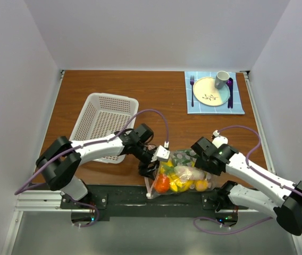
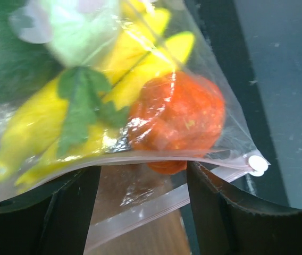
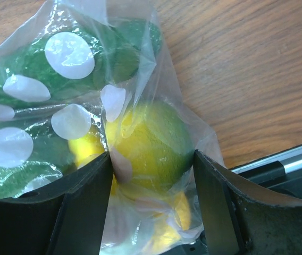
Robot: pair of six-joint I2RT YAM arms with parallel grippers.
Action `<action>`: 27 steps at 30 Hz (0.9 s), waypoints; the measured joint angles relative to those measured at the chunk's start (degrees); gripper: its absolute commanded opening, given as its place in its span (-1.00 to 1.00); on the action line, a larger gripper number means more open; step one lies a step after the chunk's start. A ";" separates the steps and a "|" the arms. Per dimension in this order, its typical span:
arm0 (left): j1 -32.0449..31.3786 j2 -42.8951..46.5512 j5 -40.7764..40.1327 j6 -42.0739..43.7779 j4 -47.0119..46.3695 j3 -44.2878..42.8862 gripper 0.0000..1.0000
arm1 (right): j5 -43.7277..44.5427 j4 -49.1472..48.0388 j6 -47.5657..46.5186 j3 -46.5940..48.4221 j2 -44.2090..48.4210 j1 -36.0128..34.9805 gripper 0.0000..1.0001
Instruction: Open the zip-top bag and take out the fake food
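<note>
The zip-top bag (image 1: 185, 172) lies at the table's near edge, stuffed with fake food. In the left wrist view I see yellow bananas (image 2: 34, 127), an orange-red fruit (image 2: 177, 117) and a green leaf through the plastic. The two pinkish zip strips are parted; the lower one (image 2: 140, 211) runs between the jaws and the white slider (image 2: 257, 164) sits at the right end. My left gripper (image 2: 143, 183) is open, straddling this zip edge. My right gripper (image 3: 151, 170) is open around the bagged lemon (image 3: 151, 143), beside a dark green piece (image 3: 28, 79).
A white perforated basket (image 1: 104, 125) stands at the left behind the left arm. A yellow plate (image 1: 210, 91) with fork (image 1: 192, 87) and cup (image 1: 221, 79) sits on a blue mat at the back right. A black rail (image 1: 124, 194) borders the near edge.
</note>
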State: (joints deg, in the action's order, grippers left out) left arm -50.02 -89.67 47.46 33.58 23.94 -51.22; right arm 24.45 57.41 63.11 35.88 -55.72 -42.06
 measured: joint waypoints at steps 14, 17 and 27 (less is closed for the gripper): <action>-1.38 -2.16 13.40 4.31 14.84 -6.62 1.00 | 1.27 -1.09 2.34 -0.26 -0.72 -1.92 0.23; -1.73 -2.16 15.15 4.57 14.73 -6.08 0.99 | 1.77 -1.22 2.73 -0.26 -1.29 -2.54 0.22; -5.51 -3.58 6.84 -0.11 2.60 0.50 0.99 | 2.86 -0.92 4.57 -0.44 -0.90 -4.13 0.06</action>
State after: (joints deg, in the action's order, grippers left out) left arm -55.53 -93.25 54.30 33.47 26.55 -50.72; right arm 27.31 56.49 67.68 35.44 -56.62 -46.19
